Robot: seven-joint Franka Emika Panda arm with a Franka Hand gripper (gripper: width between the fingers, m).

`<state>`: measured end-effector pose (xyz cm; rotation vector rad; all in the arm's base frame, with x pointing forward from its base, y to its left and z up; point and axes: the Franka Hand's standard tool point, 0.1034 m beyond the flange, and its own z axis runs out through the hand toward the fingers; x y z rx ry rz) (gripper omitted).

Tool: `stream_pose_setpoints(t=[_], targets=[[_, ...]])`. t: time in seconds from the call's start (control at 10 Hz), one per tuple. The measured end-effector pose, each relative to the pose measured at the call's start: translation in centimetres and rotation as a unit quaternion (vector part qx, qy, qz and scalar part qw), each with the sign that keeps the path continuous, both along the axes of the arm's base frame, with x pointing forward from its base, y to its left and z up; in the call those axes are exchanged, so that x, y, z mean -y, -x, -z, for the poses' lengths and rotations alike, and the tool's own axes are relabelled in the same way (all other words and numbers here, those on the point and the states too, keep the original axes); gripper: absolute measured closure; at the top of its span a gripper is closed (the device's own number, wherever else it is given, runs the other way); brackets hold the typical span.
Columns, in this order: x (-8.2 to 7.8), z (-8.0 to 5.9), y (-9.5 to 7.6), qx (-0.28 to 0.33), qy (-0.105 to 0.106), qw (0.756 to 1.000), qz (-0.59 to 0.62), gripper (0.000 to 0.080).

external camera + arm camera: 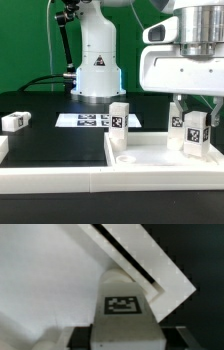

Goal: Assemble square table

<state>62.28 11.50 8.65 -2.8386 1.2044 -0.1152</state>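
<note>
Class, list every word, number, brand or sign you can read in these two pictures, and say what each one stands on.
No readable words, numbers or brands anywhere.
Arm base: dark triangular sign, too small to read.
Held leg, standing legs, lying leg: black-and-white square tags, patterns only.
Marker board: tags, too small to read.

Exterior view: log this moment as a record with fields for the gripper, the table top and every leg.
gripper: closed on the held leg
held leg: upright, at a table top corner, exterior view's right
table top: lying flat, rim up
standing leg: upright at the table top's far corner, exterior view's left
loose leg: on the black table, apart from the table top
fourth leg: upright at the table top's far corner, exterior view's right
marker board: behind the table top
</note>
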Motion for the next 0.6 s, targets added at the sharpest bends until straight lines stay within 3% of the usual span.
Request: stream_pose_setpoints(t=[0.6], targets=[[-0.4, 0.02, 0.07, -0.006, -0.024, 0.987, 0.16, 0.0508]])
